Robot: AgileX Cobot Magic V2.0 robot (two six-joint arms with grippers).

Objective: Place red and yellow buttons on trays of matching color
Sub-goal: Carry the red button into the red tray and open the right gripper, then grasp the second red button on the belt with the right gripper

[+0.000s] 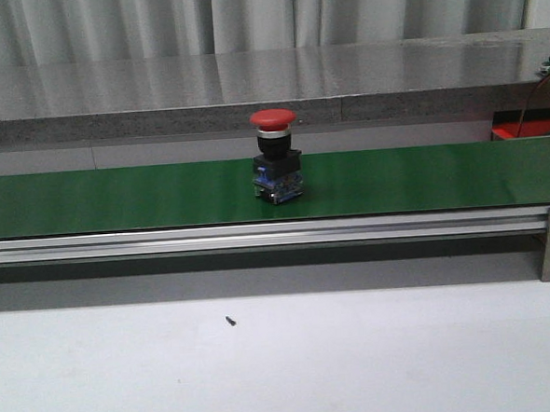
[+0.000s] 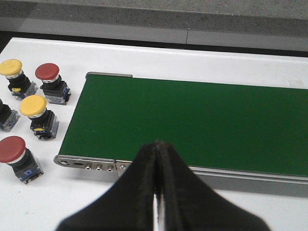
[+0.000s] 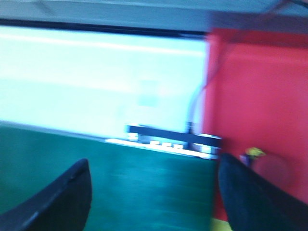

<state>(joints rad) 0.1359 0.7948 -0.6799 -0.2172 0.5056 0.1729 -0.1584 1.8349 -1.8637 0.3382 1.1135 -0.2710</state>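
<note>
Left: 5 buttons waiting on the white tabletop (image 2: 96, 53) beside the belt's end, among them 2 yellow buttons (image 2: 32, 106) and 2 red buttons (image 2: 48, 72). Left end effector (image 2: 155, 149) hanging pressed together, carrying nothing. Center: 1 red button (image 1: 275, 159) standing upright on the green conveyor belt (image 1: 116, 197). Right: right end effector (image 3: 151, 192) spreading wide over the belt's end beside the red tray (image 3: 255, 96); view blurred. Sorting looking barely begun.
</note>
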